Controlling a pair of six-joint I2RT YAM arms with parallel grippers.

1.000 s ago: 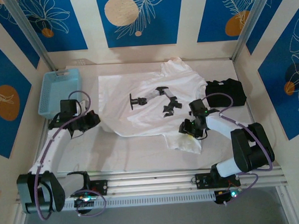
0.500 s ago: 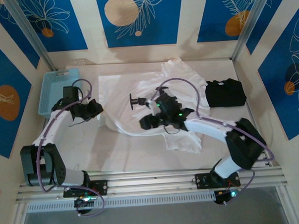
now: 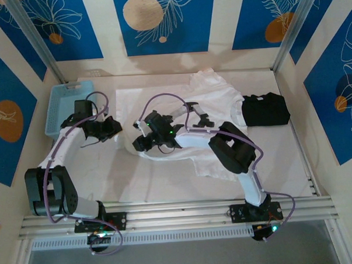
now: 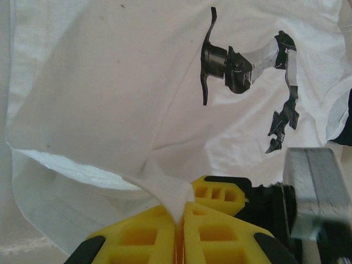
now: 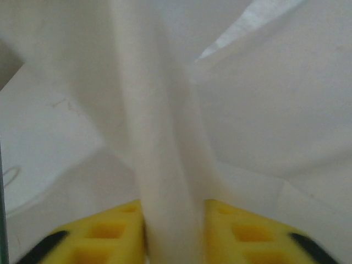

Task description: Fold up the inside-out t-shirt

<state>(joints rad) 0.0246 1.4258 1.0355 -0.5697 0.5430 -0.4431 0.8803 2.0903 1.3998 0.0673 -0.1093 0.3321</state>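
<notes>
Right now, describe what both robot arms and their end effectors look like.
The left arm and right arm are white tubular links with black joint housings, a purple cable looping along each. A green light glows near the right wrist. The left end effector and right end effector have yellow plastic fingers with square recessed pockets and black edges.

- No text, label, brand, number or sign can be read in any of the views.
- A black and grey print [image 4: 228, 63] is seen on the white inside-out t-shirt [image 3: 142, 101]. It is a drawn figure, and no letters or digits can be made out in it.
</notes>
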